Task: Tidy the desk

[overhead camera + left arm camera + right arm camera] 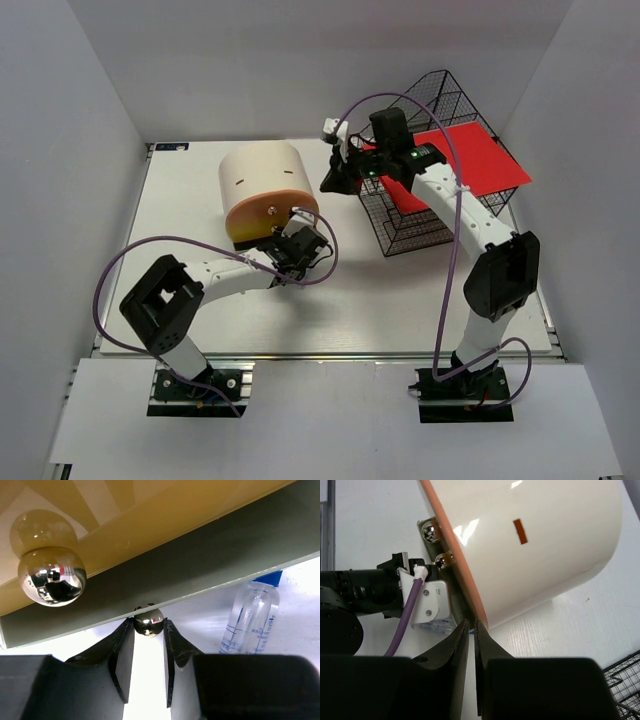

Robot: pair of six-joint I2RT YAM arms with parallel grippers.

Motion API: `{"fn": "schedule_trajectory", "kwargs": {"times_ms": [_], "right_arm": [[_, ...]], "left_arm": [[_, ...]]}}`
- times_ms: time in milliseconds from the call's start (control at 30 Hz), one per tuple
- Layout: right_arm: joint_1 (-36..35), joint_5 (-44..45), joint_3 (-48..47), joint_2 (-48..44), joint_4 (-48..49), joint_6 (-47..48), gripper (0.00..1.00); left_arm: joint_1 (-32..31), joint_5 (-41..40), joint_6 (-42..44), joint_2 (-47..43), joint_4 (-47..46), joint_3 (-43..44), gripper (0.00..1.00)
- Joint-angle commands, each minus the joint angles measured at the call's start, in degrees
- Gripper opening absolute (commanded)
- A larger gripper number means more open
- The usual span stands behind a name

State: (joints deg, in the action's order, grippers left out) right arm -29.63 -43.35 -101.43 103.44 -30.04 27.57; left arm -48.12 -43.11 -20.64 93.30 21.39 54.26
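Note:
On the white desk [400, 300] stands a cream-and-orange round drawer box [262, 180]. My left gripper [298, 243] is at its front, low down. In the left wrist view the left gripper [149, 626] is shut on a small chrome knob [148, 620] of the dark drawer front [200, 555]; a bigger chrome knob [51, 577] sits above and to the left. My right gripper [333, 178] hangs by the box's right side. In the right wrist view the right gripper [471, 624] is shut with nothing in it, its tips near the box's [545, 545] orange edge.
A black wire basket [420, 215] stands at the right with a red sheet [470, 160] lying across it; its corner [625, 680] shows in the right wrist view. A clear tube with blue markings [250, 617] lies on the desk beside the box's front.

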Motion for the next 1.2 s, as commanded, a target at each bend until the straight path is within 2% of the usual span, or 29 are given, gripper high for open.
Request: {"fn": "schedule_trajectory", "kwargs": {"times_ms": [0,200,433,567,800,1167], "right_arm": [[-1.4,0.7,-1.8,0.2,-5.4,4.0,0.14],[-3.7,0.4,-2.7,1.4,-8.9,7.6,0.13],[-6.4,2.7,-3.9,3.9,-8.6,7.8,0.13],[-7.8,8.3,-2.5,4.5,-0.8,3.6,0.14],[-10.5,20.1,-2.9,6.5,5.7,0.7,0.11],[-11.8,27.6,-2.6,7.7,10.9,-1.0,0.11]], "left_arm": [[-0.3,1.5,-1.1,-3.8,-1.3,-0.5,0.00],[-0.3,1.3,-0.6,-4.4,-1.6,-1.3,0.00],[-0.3,1.1,-0.3,-4.7,-1.4,-1.1,0.00],[0.2,1.0,0.0,-4.8,-1.7,-1.0,0.00],[0.2,1.0,0.1,-4.7,-1.8,-0.5,0.00],[0.2,2.0,0.0,-6.1,-2.0,-1.3,0.00]]}}
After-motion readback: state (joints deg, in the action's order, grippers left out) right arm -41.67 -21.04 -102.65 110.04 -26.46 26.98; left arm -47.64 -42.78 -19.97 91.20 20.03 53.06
